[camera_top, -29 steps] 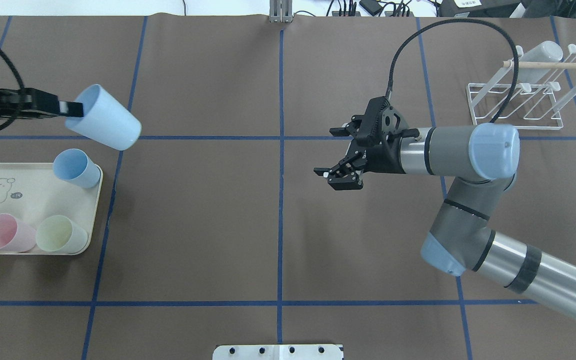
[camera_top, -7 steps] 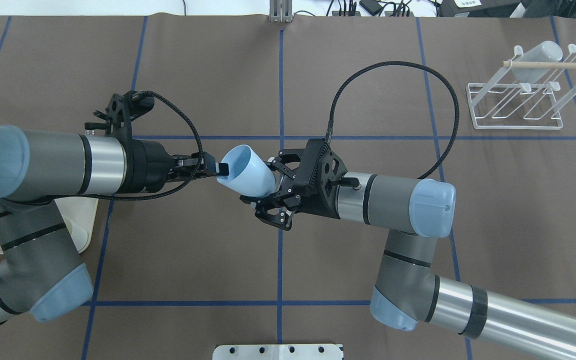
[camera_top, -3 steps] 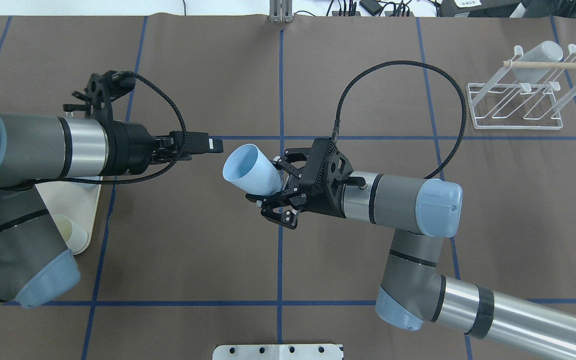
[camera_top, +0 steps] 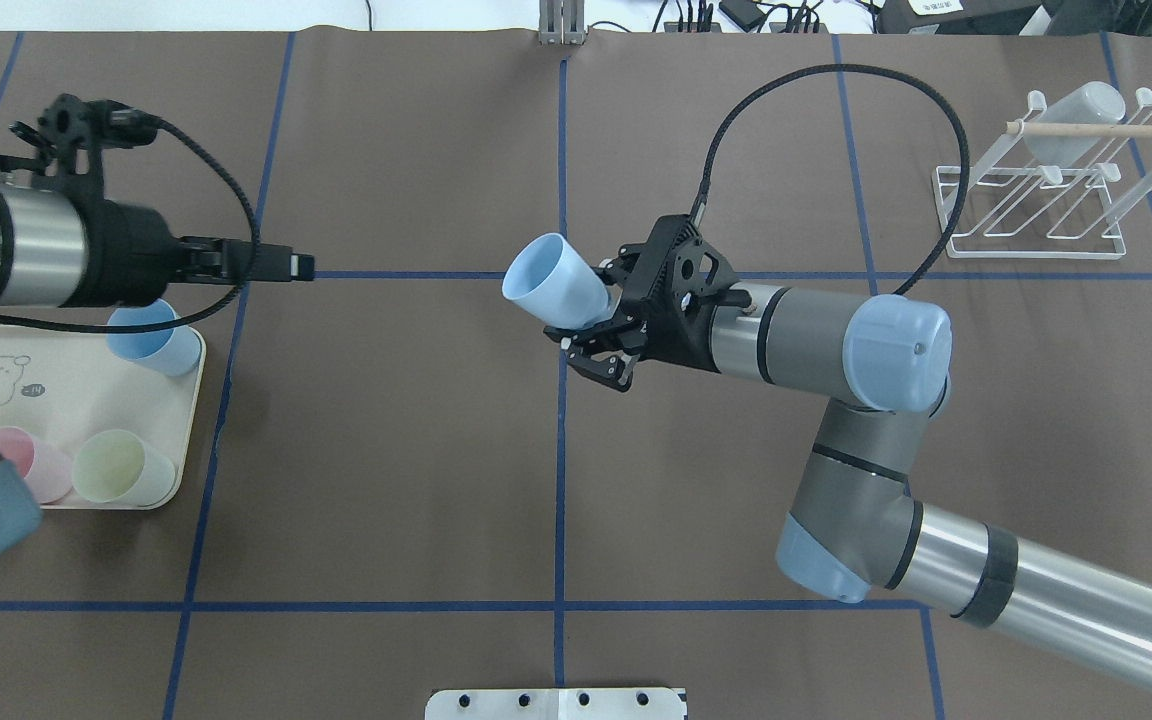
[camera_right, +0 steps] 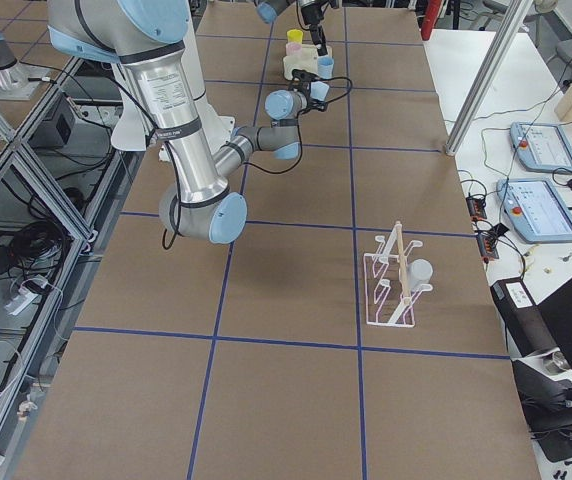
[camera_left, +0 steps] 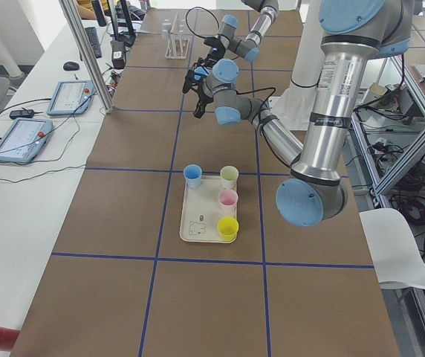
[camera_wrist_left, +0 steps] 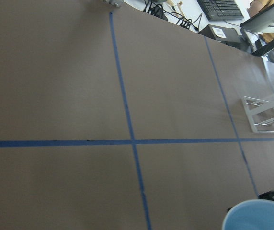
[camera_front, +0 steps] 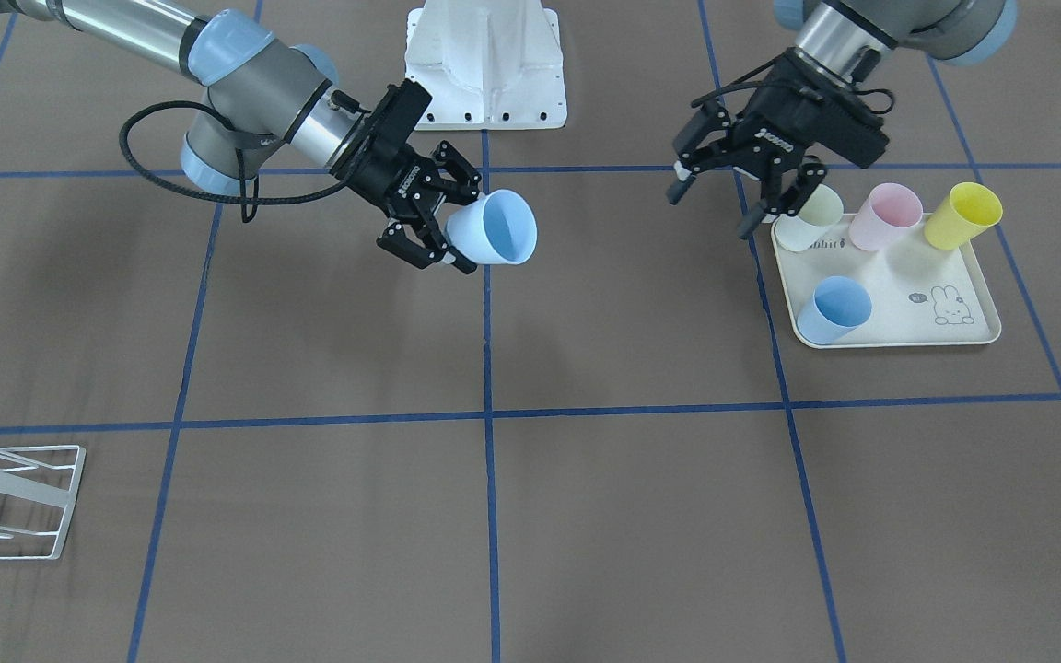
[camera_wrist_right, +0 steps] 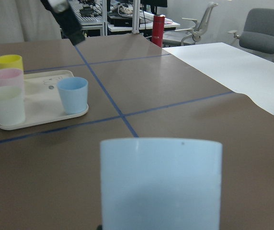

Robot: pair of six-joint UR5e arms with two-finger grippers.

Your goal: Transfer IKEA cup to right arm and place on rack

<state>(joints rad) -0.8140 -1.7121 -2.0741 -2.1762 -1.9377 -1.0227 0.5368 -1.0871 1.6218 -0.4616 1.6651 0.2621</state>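
Smooth matt plastic cup [camera_top: 551, 285], white-coated wire rack [camera_top: 1051, 176] w/ wood rod [camera_top: 1086, 130], matt paper-like table cover [camera_top: 386, 420].

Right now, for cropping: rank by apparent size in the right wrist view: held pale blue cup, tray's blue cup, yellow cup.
1. pale blue plastic cup, much the nearest
2. blue cup on tray
3. yellow cup, partly hidden

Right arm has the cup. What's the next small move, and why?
Probably start carrying the light blue cup toward the rack. The right gripper alone is shut on it, the left gripper stands open and apart, and the rack is far off on the robot's right.
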